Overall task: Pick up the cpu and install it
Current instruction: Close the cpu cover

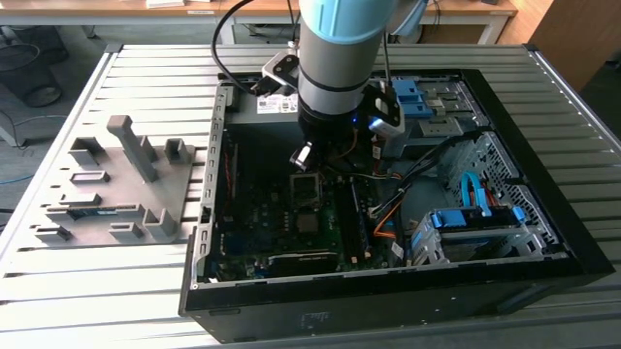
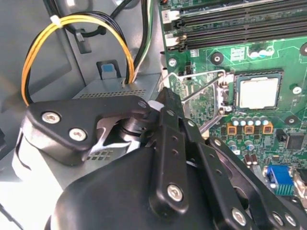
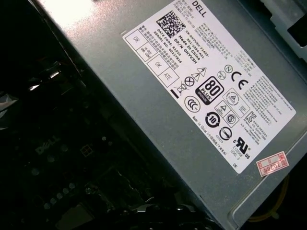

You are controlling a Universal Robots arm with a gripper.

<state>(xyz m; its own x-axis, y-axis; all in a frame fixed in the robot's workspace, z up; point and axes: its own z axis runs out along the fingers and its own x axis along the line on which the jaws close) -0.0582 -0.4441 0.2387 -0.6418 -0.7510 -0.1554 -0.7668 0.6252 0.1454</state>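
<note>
The cpu (image 2: pixel 259 92), a small square chip with a silvery face, lies flat in its socket on the green motherboard (image 2: pixel 283 52). A thin metal retention lever (image 2: pixel 201 93) stands raised beside the socket. In the exterior view the cpu (image 1: pixel 310 221) is a grey square in the middle of the open computer case. My gripper (image 1: pixel 302 156) hangs inside the case, a little behind the socket and above the board. In the second wrist view its black linkages (image 2: pixel 168 158) are in the foreground, off to the side of the cpu. Nothing shows in the gripper.
The grey power-supply box with a white label (image 3: pixel 201 86) sits at the back of the case (image 1: pixel 276 105). Yellow and black cables (image 2: pixel 76 28) loop near it. Memory slots (image 2: pixel 230 24) run beside the socket. Blue drive cages (image 1: pixel 475 218) are on the exterior view's right, a grey fixture tray (image 1: pixel 116 182) on its left.
</note>
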